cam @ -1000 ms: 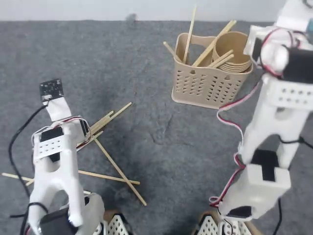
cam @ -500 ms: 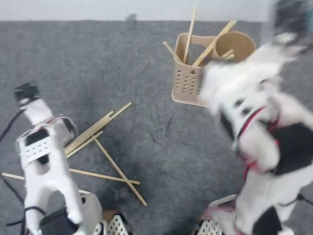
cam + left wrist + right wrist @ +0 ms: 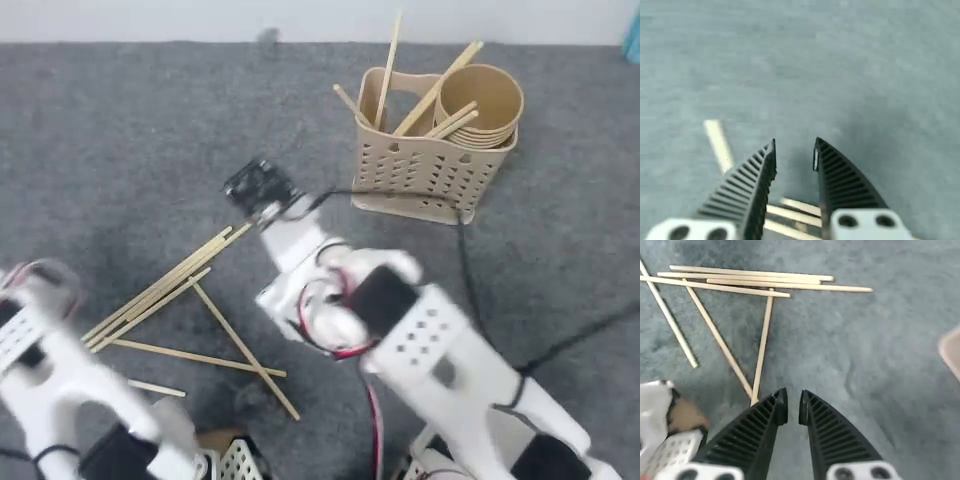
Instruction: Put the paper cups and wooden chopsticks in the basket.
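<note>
Mat (image 3: 150,130): grey, carries everything. Basket (image 3: 420,175) stands at its far right corner. Stacked paper cups (image 3: 482,100) sit in the basket's right end, and a few leaning chopsticks (image 3: 391,65) stand in the rest. Loose chopsticks (image 3: 170,285) lie scattered toward the near left corner. My right claw (image 3: 792,392) hangs over bare mat near the middle, jaws at a narrow slit, nothing between them. The loose sticks lie a little beyond its tips. My left claw (image 3: 794,145) has a moderate gap and is empty, with sticks under its fingers.
</note>
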